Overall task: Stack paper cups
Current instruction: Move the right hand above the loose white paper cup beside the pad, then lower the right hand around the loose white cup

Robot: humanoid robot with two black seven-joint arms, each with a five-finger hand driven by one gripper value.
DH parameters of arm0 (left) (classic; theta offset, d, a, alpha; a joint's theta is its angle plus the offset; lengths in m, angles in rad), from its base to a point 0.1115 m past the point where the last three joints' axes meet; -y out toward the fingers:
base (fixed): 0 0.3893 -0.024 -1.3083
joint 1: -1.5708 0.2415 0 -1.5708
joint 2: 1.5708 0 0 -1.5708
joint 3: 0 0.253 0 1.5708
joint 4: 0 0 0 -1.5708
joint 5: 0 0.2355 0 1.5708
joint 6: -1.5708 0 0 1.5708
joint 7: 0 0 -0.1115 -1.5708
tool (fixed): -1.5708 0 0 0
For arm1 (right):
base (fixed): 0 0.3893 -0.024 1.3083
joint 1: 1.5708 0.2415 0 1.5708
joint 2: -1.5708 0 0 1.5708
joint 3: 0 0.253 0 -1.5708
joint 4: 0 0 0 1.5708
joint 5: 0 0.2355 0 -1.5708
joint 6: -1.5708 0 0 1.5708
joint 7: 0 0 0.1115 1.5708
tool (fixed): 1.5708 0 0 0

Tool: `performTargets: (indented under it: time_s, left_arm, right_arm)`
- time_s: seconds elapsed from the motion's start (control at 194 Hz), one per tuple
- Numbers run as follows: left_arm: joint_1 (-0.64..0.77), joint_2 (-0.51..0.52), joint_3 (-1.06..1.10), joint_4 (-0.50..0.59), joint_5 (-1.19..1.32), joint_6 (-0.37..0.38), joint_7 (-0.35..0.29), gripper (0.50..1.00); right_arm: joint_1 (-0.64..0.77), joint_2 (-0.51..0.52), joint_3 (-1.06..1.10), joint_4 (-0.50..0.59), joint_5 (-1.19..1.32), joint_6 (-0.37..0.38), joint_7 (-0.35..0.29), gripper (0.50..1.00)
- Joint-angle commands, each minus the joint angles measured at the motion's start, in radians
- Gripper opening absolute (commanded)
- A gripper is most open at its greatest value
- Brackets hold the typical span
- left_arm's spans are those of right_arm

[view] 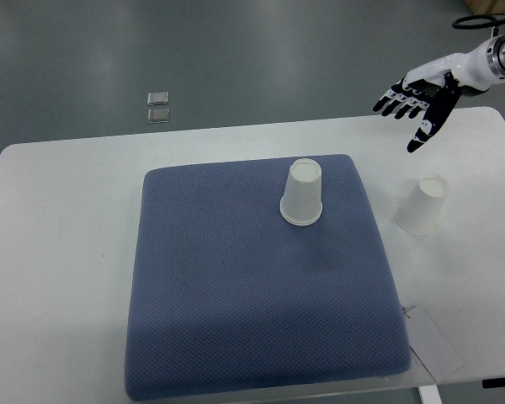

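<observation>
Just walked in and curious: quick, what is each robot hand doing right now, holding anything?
Right robot hand: open, fingers spread, holding nothing, above the white table's far right corner.
Left robot hand: not in view.

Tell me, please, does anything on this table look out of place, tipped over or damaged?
Nothing is spilled or damaged. Both cups stand upside down: one paper cup on the blue mat, the second paper cup off the mat on the bare white table. The right robot hand hovers open above, holding nothing.
</observation>
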State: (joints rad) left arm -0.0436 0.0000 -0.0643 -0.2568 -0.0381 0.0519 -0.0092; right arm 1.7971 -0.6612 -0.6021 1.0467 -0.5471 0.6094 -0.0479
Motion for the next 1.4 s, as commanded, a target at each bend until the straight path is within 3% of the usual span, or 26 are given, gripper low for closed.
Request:
performTargets:
  time_s: [0.0,0.32,0.708,0.914,1.172,1.394]
  left_arm:
    - [0.001,0.0,0.0,-0.001,-0.002,0.0,0.0,1.0]
    - [0.001,0.0,-0.002,-0.002,-0.002,0.0,0.0,1.0]
    - [0.001,0.0,-0.002,-0.002,-0.002,0.0,0.0,1.0]
    - [0.001,0.0,-0.002,-0.002,-0.002,0.0,0.0,1.0]
    - [0.001,0.0,0.0,-0.002,-0.002,0.0,0.0,1.0]
    - [0.001,0.0,-0.002,-0.002,-0.002,0.0,0.0,1.0]
  right_arm:
    - [0.127,0.025,-0.125,0.075,-0.051,0.001,-0.003,0.932]
    - [0.327,0.15,-0.317,0.23,-0.123,0.001,-0.004,0.932]
    - [0.429,0.149,-0.318,0.239,-0.12,0.001,-0.003,0.93]
    - [0.401,0.109,-0.321,0.237,-0.126,0.001,-0.003,0.93]
    - [0.26,0.084,-0.324,0.225,-0.128,0.001,-0.004,0.928]
    - [0.127,0.084,-0.318,0.196,-0.126,-0.186,-0.024,0.928]
